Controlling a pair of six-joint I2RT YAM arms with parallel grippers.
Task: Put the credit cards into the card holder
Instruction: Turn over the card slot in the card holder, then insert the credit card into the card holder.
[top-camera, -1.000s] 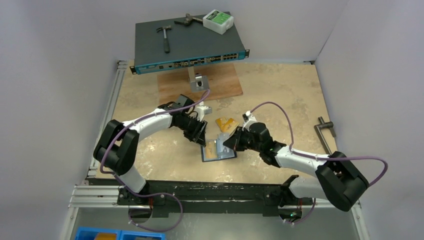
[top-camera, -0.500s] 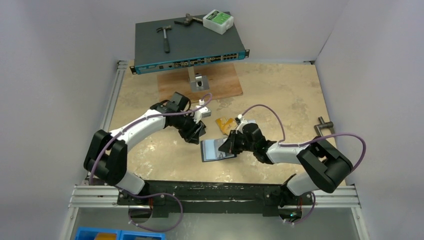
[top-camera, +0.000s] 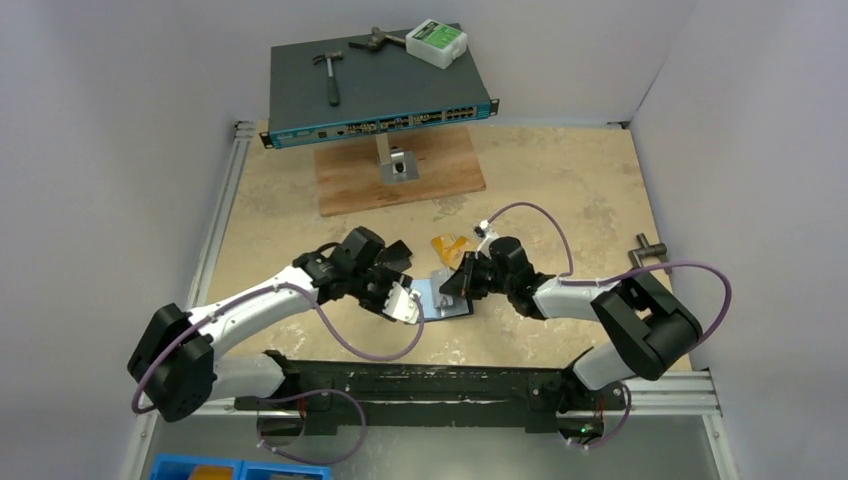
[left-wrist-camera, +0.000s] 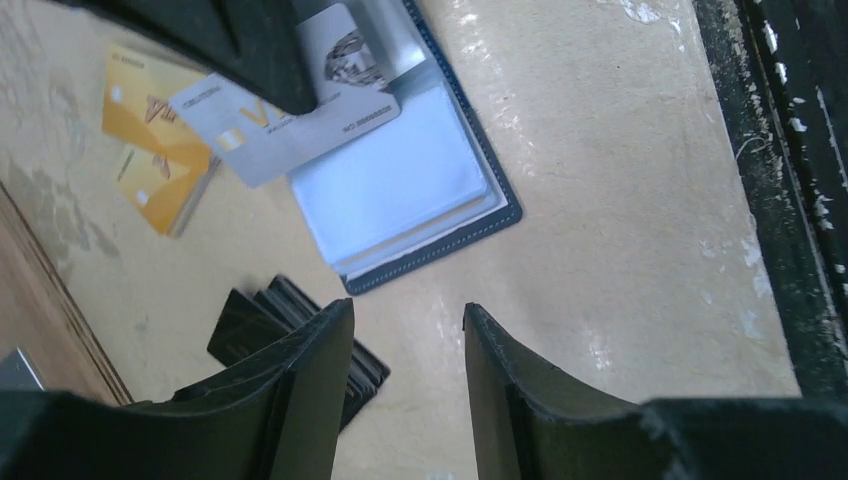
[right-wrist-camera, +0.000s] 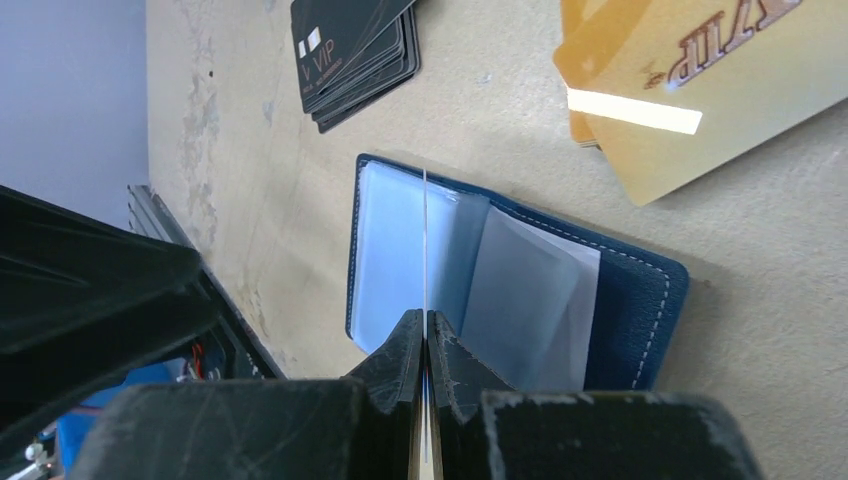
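The right gripper (right-wrist-camera: 425, 330) is clenched on the silver card (left-wrist-camera: 300, 135), held edge-on just above the open card holder (right-wrist-camera: 640, 300) beneath its fingertips; the left gripper (left-wrist-camera: 408, 330) is parted and empty, with black cards (left-wrist-camera: 250, 320) partly behind one finger and gold cards (left-wrist-camera: 150, 150) farther beyond.

An open card holder (top-camera: 438, 302) lies just 6 o'clock of the middle of the table (top-camera: 560, 200). The right gripper (top-camera: 458, 284) comes in from 4 o'clock at its 2 o'clock corner, the left gripper (top-camera: 395, 288) from 8 o'clock just beside its 9 o'clock edge, and orange-gold cards (top-camera: 450, 245) lie near its 12 o'clock side. At the table's 12 o'clock edge a network switch (top-camera: 400, 85) carries a hammer (top-camera: 330, 72) and a white-and-green box (top-camera: 437, 43), above a wooden board (top-camera: 440, 175) with a metal bracket (top-camera: 397, 165).
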